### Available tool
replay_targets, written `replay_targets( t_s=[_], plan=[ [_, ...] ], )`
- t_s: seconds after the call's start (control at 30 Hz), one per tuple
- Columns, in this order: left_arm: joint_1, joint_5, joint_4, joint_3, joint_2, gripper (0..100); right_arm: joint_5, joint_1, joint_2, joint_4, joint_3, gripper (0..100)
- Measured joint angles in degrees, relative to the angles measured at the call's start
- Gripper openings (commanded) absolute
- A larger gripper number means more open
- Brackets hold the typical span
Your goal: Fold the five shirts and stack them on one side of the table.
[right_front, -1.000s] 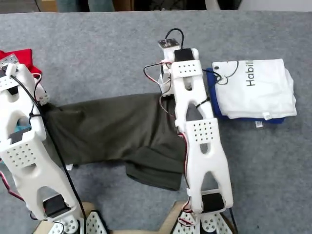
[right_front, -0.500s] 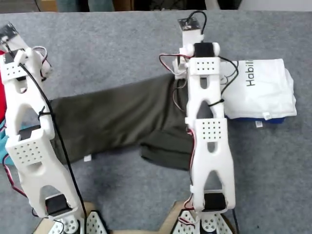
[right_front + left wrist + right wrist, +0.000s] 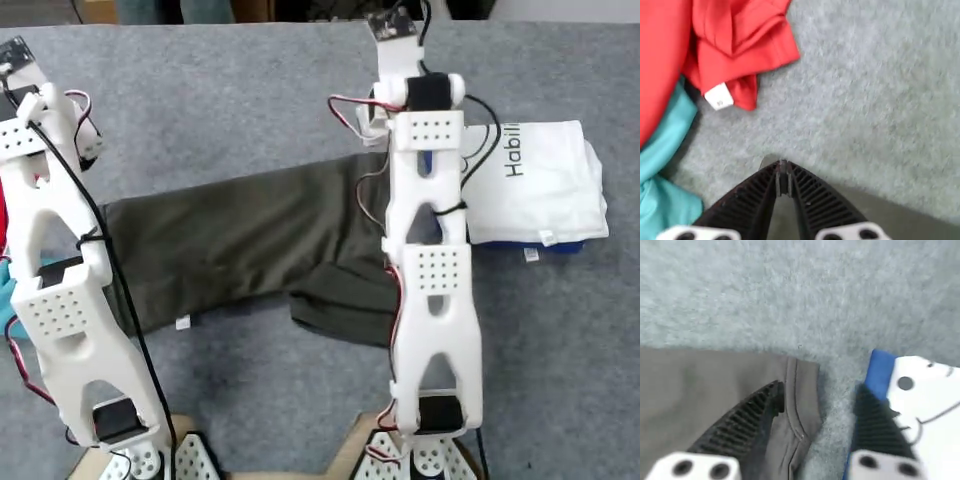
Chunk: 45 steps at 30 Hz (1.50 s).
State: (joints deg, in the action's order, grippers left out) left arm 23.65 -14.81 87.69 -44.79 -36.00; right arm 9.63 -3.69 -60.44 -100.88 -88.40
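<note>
The dark green shirt (image 3: 240, 240) lies in the middle of the table (image 3: 200, 90), stretched out long from the left arm across to the right arm. It looks only half folded: it is a long flat strip, and a lumpy flap sticks out toward the near edge. The left claw (image 3: 782, 175) is pinched tight, but the left end of the green shirt is not caught between its tips. The right claw (image 3: 820, 390) is wide open and holds nothing. One of its fingers hangs over the right end of the green shirt and the other over the pile just beside it. That pile sits by the right edge of the table: a white shirt (image 3: 545, 180) folded flat on top of a folded blue shirt (image 3: 560, 246), of which just a thin rim peeks out. So two shirts look done and stacked. By the left edge a red shirt (image 3: 735, 40) and a teal shirt (image 3: 660, 150) lie crumpled and touching each other, not folded yet. I think the job is a bit less than half done. The green shirt needs more folds and then a trip to the pile on the right, and after that the red and teal ones need the same
</note>
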Motion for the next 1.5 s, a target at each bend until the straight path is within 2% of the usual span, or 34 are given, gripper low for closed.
replay_targets(
  t_s=[0.07, 0.17, 0.37, 0.53, 0.67, 0.73, 0.87, 0.93, 1.13, 1.5],
  plan=[
    [0.2, 0.4, 1.9, 0.0, 0.0, 3, 0.0, 0.0, 5.1, 0.0, 4.6, 5.4],
    [0.9, 0.7, 3.7, 0.1, 0.0, 3, 0.0, -0.4, 13.3, 0.0, 14.2, 1.5],
    [0.9, 3.5, 4.0, 6.2, 0.3, 3, 3.4, -4.9, 31.2, 0.0, 41.3, 2.1],
    [1.1, 5.0, 0.4, 14.9, 4.2, 3, 4.8, -8.6, 39.7, 4.0, 63.5, 2.3],
    [-0.4, 5.1, -7.6, 26.6, 9.6, 3, 4.7, -10.4, 40.7, 10.4, 76.0, 2.3],
    [-1.4, 5.1, -13.7, 34.2, 11.6, 3, 4.7, -12.0, 40.7, 13.1, 80.4, 2.3],
    [-1.4, 5.1, -31.0, 49.7, 13.1, 3, 4.7, -14.1, 40.7, 19.1, 86.9, 2.3],
    [-1.4, 5.0, -36.7, 53.6, 14.5, 3, 4.7, -14.4, 40.8, 21.5, 89.8, 2.2],
    [-1.1, 5.0, -40.1, 54.1, 14.9, 3, 4.7, -15.6, 40.8, 24.9, 97.1, 2.4],
    [-1.1, 5.0, -40.2, 54.1, 14.9, 3, 4.7, -20.7, 48.6, 25.3, 107.3, 2.4]
  ],
)
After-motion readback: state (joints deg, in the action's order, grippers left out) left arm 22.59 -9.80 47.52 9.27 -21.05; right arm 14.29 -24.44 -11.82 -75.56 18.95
